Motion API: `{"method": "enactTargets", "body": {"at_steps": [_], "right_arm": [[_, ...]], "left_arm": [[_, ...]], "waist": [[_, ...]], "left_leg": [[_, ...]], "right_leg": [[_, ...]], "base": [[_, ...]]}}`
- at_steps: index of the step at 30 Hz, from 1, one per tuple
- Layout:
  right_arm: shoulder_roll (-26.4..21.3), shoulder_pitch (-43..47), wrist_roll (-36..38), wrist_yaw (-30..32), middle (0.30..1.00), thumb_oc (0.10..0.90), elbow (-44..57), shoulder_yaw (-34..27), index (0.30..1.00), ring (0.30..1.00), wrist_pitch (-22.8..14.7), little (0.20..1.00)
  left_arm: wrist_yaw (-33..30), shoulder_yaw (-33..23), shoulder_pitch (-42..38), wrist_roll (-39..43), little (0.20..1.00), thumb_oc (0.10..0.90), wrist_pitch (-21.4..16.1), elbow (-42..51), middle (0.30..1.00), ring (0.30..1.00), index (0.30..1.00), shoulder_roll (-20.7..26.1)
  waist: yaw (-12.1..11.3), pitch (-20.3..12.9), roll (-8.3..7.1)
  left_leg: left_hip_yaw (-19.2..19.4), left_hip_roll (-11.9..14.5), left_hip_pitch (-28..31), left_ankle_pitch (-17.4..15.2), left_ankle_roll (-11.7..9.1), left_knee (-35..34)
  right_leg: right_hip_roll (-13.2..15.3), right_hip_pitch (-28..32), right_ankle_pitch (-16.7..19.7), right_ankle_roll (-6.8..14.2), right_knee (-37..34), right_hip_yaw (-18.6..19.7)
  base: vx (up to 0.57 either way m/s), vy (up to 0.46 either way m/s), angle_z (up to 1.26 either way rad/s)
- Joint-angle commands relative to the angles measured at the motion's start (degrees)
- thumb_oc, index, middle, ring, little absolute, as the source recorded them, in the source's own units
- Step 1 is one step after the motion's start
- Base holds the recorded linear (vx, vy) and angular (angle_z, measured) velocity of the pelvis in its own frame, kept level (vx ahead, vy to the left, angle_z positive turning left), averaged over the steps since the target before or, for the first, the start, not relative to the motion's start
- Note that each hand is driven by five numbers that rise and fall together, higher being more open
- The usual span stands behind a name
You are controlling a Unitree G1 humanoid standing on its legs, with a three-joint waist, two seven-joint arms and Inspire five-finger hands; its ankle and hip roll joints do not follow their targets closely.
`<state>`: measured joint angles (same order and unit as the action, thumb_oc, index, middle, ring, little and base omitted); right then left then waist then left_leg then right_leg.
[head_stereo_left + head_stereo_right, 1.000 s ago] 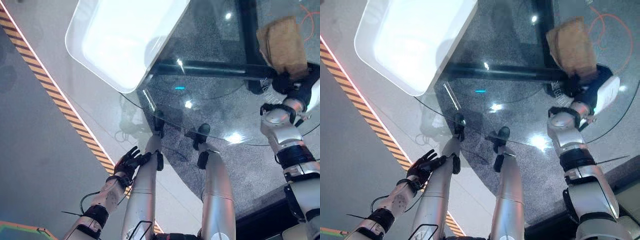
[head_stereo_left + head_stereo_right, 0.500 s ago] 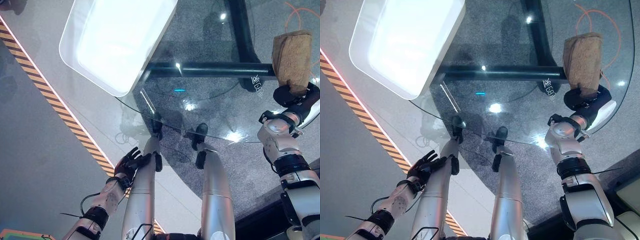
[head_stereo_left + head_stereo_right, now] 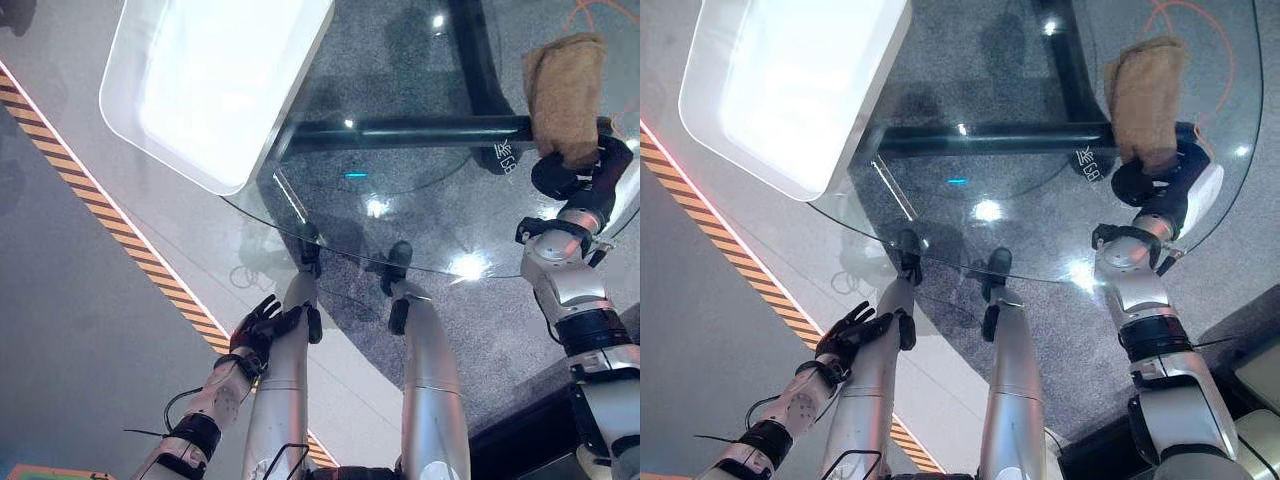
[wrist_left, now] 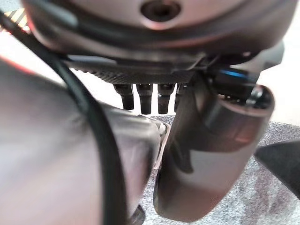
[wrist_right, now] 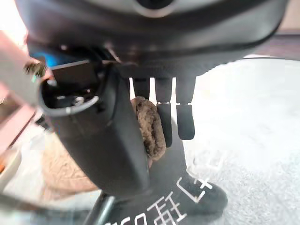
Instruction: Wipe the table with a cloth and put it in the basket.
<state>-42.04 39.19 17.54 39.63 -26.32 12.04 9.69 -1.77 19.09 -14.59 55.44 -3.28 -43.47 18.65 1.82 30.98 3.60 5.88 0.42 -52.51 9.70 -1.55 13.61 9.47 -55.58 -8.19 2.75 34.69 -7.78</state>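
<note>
- Left eye view: round glass table (image 3: 430,235) with a dark frame beneath; white rectangular basket (image 3: 215,80) standing on its far left part, overhanging the rim; brown cloth (image 3: 565,95) at the table's right side, its lower end gripped by the right hand (image 3: 575,175); the cloth extends away from the hand over the glass; whether it touches the surface cannot be determined.
- Same view: left hand (image 3: 262,325) low at the lower left, off the table, above the grey floor (image 3: 70,330); fingers spread and relaxed, holding nothing; a yellow-and-black striped floor line (image 3: 110,215) runs diagonally near it.
- Right eye view: same arrangement; cloth (image 3: 1145,95) well apart from the basket (image 3: 790,90); right hand (image 3: 1155,180) just below the cloth; an orange cable (image 3: 1185,15) shows within the table's outline at the far right.
- Left wrist view: left hand's fingertips (image 4: 140,101) in a straight row, nothing between them and the thumb.
- Right wrist view: right hand's thumb (image 5: 108,140) and fingers (image 5: 171,117) pinching a bunched fold of the brown cloth (image 5: 150,129); more cloth spreads past the thumb on the glass side.
</note>
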Motion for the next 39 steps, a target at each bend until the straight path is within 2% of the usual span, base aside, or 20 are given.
{"method": "enactTargets", "body": {"at_steps": [1, 6, 10, 19, 22, 32, 39], "right_arm": [[-1.0, -0.5, -4.8, -11.1, 0.3, 0.1, 8.0, 7.0, 0.3, 0.3, -1.2, 0.2], [0.0, -0.5, -5.8, -18.4, 0.3, 0.1, 7.6, 10.4, 0.3, 0.3, -1.4, 0.2], [0.8, 0.1, -5.8, -22.3, 0.3, 0.1, 6.4, 13.0, 0.3, 0.3, -3.1, 0.2], [3.3, 0.7, -7.7, -30.3, 0.3, 0.1, 8.4, 17.6, 0.3, 0.3, -3.6, 0.2], [4.0, 0.6, -8.2, -31.3, 0.3, 0.1, 8.9, 18.5, 0.3, 0.3, -3.6, 0.2], [6.7, 2.0, -6.5, -35.3, 0.3, 0.1, 11.3, 22.1, 0.3, 0.3, -7.6, 0.2], [9.2, 3.8, -7.0, -36.7, 0.3, 0.1, 12.9, 24.3, 0.3, 0.3, -6.5, 0.2]], "left_arm": [[0.4, 1.7, 6.1, -0.3, 0.9, 0.8, -0.3, 0.2, 0.9, 0.9, 0.9, -0.8], [1.6, 1.4, 5.9, -0.7, 0.9, 0.8, -0.6, -0.1, 0.9, 0.9, 0.9, -0.4], [1.8, 1.9, 5.4, -0.9, 0.9, 0.8, -0.6, -0.4, 0.9, 0.9, 0.9, -0.6], [1.8, 2.5, 4.9, -1.3, 0.9, 0.8, -0.3, -0.2, 0.9, 0.9, 0.9, -1.1], [1.4, 2.6, 4.6, -1.1, 0.9, 0.8, -0.1, 0.1, 0.9, 0.9, 0.9, -1.1], [1.1, 3.7, 4.0, -1.7, 0.9, 0.8, 0.5, 0.0, 0.9, 0.9, 0.9, -1.4], [0.4, 4.2, 2.9, -1.7, 0.9, 0.8, 0.7, 0.0, 0.9, 0.9, 0.9, -2.3]], "waist": [[-1.7, -1.2, 1.07], [-2.0, -1.2, 1.15], [-2.2, -1.2, 1.34], [-2.6, -1.2, 1.59], [-2.7, -1.2, 1.73], [-3.3, -1.2, 1.99], [-3.5, -1.2, 2.07]], "left_leg": [[1.7, -3.1, 1.6, -15.0, -0.4, 11.4], [1.9, -3.0, 1.3, -14.9, -0.5, 11.8], [2.1, -3.0, 1.2, -14.9, -0.6, 11.8], [2.3, -3.2, 0.9, -14.6, -0.8, 11.9], [2.3, -3.3, 0.9, -14.4, -0.8, 11.8], [2.2, -3.6, 0.6, -14.2, -0.7, 12.1], [2.4, -3.4, 0.7, -14.2, -0.8, 12.2]], "right_leg": [[-4.3, 2.2, 7.9, 2.9, -11.8, -1.2], [-3.7, 1.9, 7.9, 2.9, -11.4, -1.7], [-3.4, 1.8, 8.0, 2.9, -11.4, -1.9], [-2.9, 1.4, 7.9, 2.9, -11.1, -2.3], [-2.8, 1.4, 7.9, 2.9, -11.1, -2.4], [-2.2, 0.8, 8.2, 2.9, -10.8, -2.8], [-2.0, 1.1, 8.0, 3.0, -10.7, -2.8]], "base": [[0.05, 0.0, -0.03], [0.0, 0.004, -0.03], [0.0, 0.001, -0.01], [0.0, 0.0, 0.0], [0.0, 0.0, 0.0], [0.0, 0.002, -0.01], [0.0, 0.004, 0.04]]}}
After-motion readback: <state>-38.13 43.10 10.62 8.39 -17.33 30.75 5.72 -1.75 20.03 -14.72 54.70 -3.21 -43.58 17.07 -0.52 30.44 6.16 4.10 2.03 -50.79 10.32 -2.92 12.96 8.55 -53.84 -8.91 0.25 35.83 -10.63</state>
